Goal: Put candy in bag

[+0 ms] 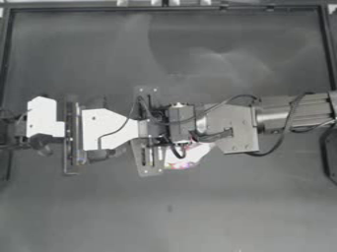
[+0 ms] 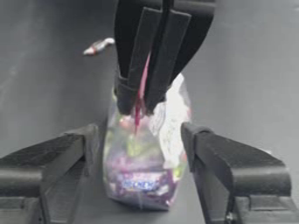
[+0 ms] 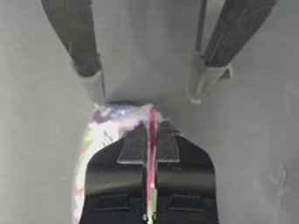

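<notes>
Candy (image 2: 98,46) lies on the table (image 1: 197,49), apart from the bag (image 2: 143,166) (pink zip uppermost). Right gripper (image 2: 140,103) pinches the zip strip; left gripper (image 2: 137,153) straddles the bag, jaws wide.

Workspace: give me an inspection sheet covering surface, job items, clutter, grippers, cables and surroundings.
Surface: dark table, bare apart from the job's things.
Job items: bag of coloured sweets held upright by its pink zip strip; candy lies loose on the table, apart from the bag, not yet inside.
Clutter: nothing seen.
Grippers: right gripper is shut on the bag's zip strip from above; left gripper is open, one jaw at each side of the bag.
Cables: black cable loops along the right arm.
Surroundings: raised frame along the table's edge.
</notes>
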`<state>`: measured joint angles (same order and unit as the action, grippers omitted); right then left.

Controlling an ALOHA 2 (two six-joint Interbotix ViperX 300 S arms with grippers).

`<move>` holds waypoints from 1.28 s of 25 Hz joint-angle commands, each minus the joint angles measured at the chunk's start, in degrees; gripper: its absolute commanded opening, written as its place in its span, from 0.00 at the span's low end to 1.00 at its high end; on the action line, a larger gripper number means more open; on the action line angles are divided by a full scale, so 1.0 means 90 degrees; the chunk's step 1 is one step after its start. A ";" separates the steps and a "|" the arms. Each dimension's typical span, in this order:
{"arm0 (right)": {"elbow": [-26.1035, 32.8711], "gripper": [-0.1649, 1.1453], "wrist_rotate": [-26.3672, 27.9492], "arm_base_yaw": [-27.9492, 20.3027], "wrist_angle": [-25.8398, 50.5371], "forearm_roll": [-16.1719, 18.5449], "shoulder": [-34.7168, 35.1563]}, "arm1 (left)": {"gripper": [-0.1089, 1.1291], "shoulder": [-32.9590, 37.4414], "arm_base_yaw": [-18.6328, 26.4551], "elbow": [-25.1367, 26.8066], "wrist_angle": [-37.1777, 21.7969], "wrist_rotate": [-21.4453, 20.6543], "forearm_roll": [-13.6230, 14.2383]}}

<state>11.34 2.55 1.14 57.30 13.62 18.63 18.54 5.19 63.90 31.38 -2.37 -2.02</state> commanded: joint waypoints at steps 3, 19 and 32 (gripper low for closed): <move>0.0078 0.17 0.0020 0.0010 -0.0059 0.0029 -0.0361 | 0.83 -0.0137 0.0000 -0.0156 0.0293 0.0000 -0.0029; 0.0059 0.17 0.0078 0.0010 -0.0059 0.0029 -0.0352 | 0.82 -0.0361 0.0020 -0.0303 0.0322 -0.0029 -0.0127; 0.0049 0.17 0.0078 0.0010 -0.0078 0.0029 -0.0342 | 0.62 -0.0361 0.0039 -0.0313 0.0283 -0.0039 -0.0127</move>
<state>11.25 3.25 1.14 57.04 13.71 18.63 14.77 5.45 62.23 33.75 -2.64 -3.16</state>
